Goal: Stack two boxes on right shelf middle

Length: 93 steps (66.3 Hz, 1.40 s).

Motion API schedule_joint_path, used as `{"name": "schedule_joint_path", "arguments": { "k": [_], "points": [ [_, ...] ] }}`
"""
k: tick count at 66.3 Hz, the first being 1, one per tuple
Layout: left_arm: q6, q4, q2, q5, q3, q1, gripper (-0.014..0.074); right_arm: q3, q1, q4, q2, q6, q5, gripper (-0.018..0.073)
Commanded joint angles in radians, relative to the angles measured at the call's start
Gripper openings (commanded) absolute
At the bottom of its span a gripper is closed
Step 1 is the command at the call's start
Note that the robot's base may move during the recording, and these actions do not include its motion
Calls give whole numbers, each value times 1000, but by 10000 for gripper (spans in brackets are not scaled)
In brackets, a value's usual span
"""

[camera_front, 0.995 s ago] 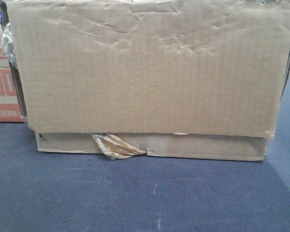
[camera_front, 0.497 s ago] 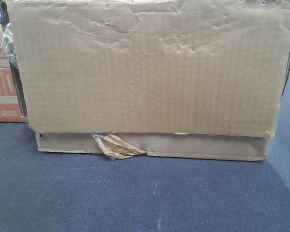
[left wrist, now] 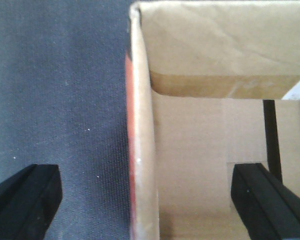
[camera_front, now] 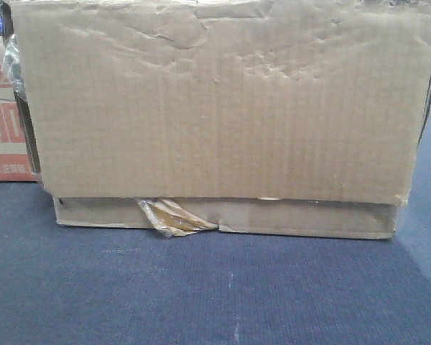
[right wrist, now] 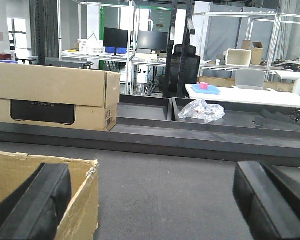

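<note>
A wide plain brown box [camera_front: 223, 100] with a dented face fills the front view, standing on blue-grey carpet. A tuft of glossy tape [camera_front: 174, 217] sticks out at its lower band. My left gripper [left wrist: 145, 175] is open, astride an upright cardboard wall [left wrist: 142, 150] whose outer face looks reddish; one finger is over the carpet, the other inside the open box. My right gripper [right wrist: 152, 172] is open, its left finger [right wrist: 35, 205] inside the torn corner of an open brown box [right wrist: 82, 200], the other finger over the carpet. The shelf is in the right wrist view.
A box with red printing [camera_front: 3, 122] stands at the far left behind the plain one. In the right wrist view, a long carton with a black label [right wrist: 55, 97] and a crumpled plastic bag [right wrist: 202, 110] rest on a dark ledge [right wrist: 190, 137]. Racks and desks stand beyond.
</note>
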Motion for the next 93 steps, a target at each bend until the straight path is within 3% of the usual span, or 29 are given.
{"name": "schedule_joint_path", "arguments": {
  "k": [1,9,23,43,61,69,81,93],
  "points": [
    [5,8,-2,-12,-8,5,535,-8,2,-8,4,3,-15,561],
    [5,10,-2,-5,-8,5,358,-8,2,-8,4,3,-15,561],
    [3,37,-2,28,-8,5,-111,-8,2,-8,4,3,-15,561],
    [-47,35,-61,39,-10,5,-111,-8,2,-8,4,3,-15,561],
    [-173,135,-250,-9,-10,5,-111,-8,2,-8,4,3,-15,561],
    [-200,135,-358,-35,-10,5,-111,-8,2,-8,4,3,-15,561],
    [-200,35,-513,-70,-14,5,-111,-8,2,-8,4,3,-15,561],
    [-200,-201,-605,-102,-31,5,-111,-8,2,-8,4,3,-18,561]
  ]
}}
